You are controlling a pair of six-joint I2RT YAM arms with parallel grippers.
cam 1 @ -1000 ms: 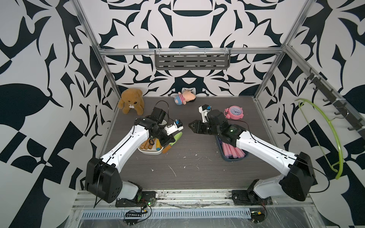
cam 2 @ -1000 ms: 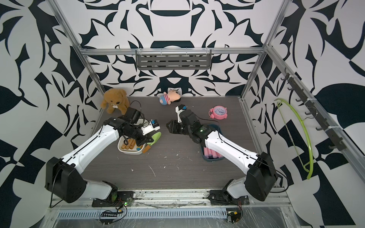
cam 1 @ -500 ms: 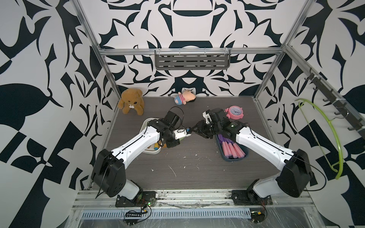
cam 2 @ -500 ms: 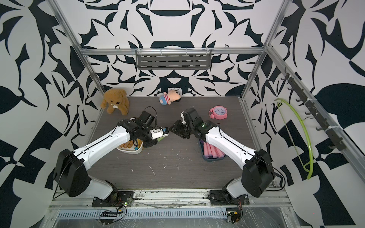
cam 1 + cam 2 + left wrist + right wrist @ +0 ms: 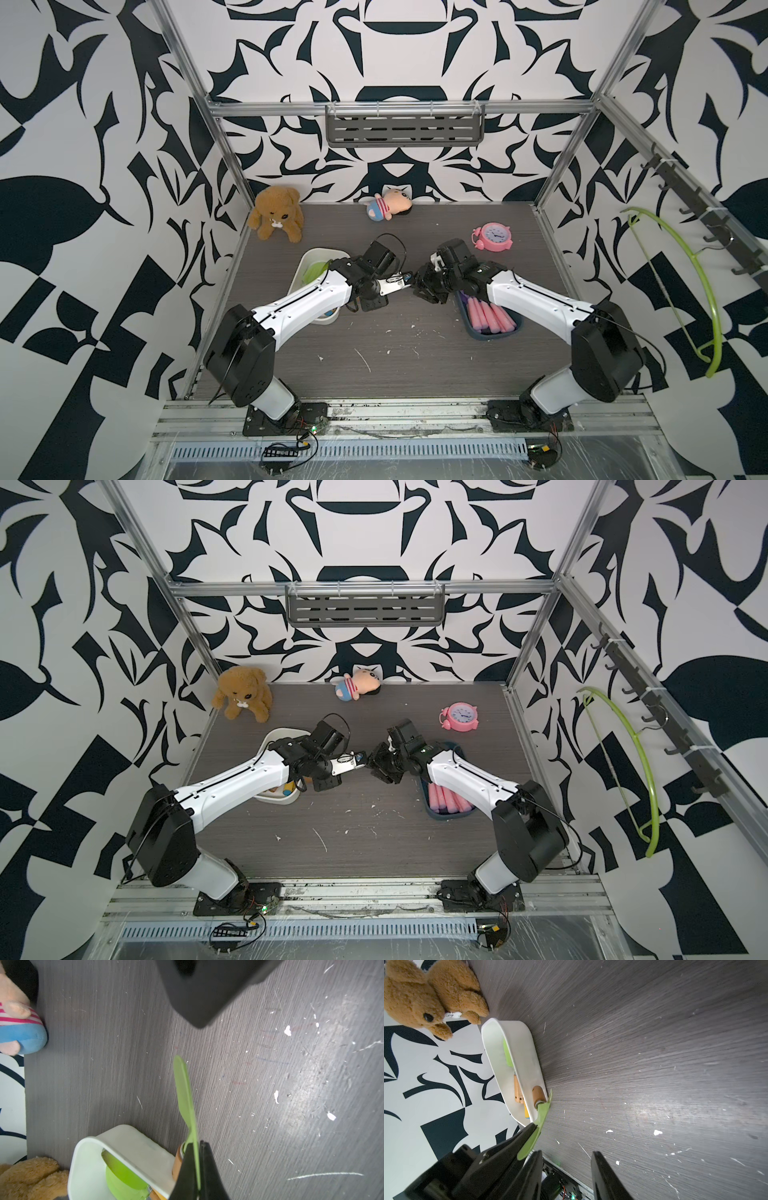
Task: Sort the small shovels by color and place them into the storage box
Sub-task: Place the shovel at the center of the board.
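Left fingers [image 5: 188, 1169] clamp the green shovel [image 5: 184, 1088] by its blade; right fingers [image 5: 604, 1180] stand apart, just beside its tip.

Shovels [image 5: 488, 318] in left box [image 5: 306, 266] and right box [image 5: 490, 337]

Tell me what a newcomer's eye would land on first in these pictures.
The two arms meet nose to nose mid-table: the left pincer is shut on the blade of a lime-green shovel, with the right pincer open beside it. Next come the white box of green shovels under the left arm and the dark blue box of pink-handled ones under the right.
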